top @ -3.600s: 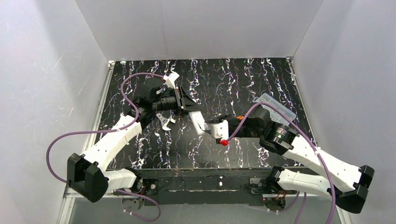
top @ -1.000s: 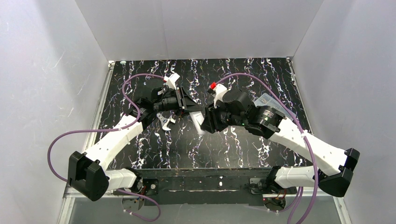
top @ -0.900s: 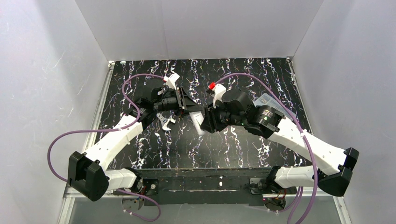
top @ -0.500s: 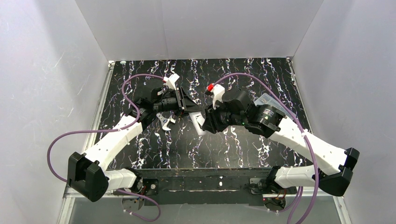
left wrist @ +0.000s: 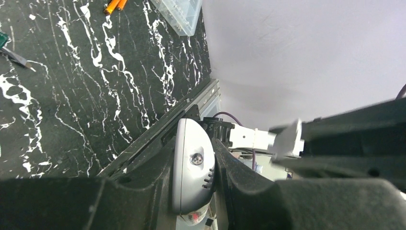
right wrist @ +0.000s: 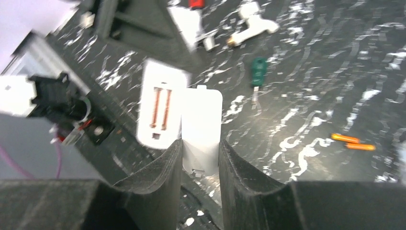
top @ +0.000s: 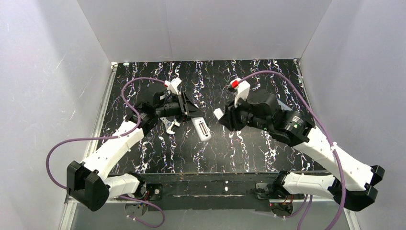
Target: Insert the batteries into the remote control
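My left gripper [top: 193, 115] is shut on one end of the white remote control [top: 201, 129], which juts out toward the table's middle. Its back faces up, and the open battery recess with two copper strips [right wrist: 161, 106] shows in the right wrist view. In the left wrist view the remote [left wrist: 193, 172] is pinched edge-on between the black fingers. My right gripper [right wrist: 200, 146] is shut on the loose white cover piece [right wrist: 202, 122], held just right of the remote and apart from it. Two orange batteries [right wrist: 352, 142] lie side by side on the black mat, also in the left wrist view [left wrist: 115, 5].
A green-handled screwdriver [right wrist: 258, 71] and a white bent fitting [right wrist: 251, 26] lie on the mat near the left arm. A clear plastic box [left wrist: 179, 12] stands beyond the batteries at the right. White walls close in three sides.
My right gripper has pulled back to the right with the cover piece in it, off the remote. The remote's recess now lies bare. The left gripper has shifted slightly, still gripping the remote.
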`<state>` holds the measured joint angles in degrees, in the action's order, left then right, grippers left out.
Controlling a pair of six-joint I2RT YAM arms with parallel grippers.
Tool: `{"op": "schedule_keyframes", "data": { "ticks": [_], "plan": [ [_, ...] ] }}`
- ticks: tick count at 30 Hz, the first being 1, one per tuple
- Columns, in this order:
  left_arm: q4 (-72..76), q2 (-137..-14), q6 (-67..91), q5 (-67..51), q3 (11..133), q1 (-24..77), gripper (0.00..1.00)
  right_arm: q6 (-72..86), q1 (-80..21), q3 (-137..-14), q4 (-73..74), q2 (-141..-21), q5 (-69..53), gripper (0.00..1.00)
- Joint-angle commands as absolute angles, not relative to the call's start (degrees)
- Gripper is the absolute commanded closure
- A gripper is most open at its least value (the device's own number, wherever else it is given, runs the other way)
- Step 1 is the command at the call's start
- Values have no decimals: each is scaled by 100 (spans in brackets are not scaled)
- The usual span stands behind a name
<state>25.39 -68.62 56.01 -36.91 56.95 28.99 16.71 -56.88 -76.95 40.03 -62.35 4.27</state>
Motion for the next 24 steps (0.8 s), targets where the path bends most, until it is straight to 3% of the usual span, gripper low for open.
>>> {"op": "schedule_keyframes", "data": {
  "ticks": [1,11,24],
  "plan": [
    [2224,-6476,5357,-3647,5613,2909,100,1604,-5300,-7533,3976,-6182,1405,66],
    [1983,-6188,5257,-3573,5614,2910,100,1837,-4536,-5947,2308,-7119,982,68],
    [1934,-6064,5258,-3600,5615,2909,100,1994,-4478,-5996,1431,-9320,518,67]
  ]
}}
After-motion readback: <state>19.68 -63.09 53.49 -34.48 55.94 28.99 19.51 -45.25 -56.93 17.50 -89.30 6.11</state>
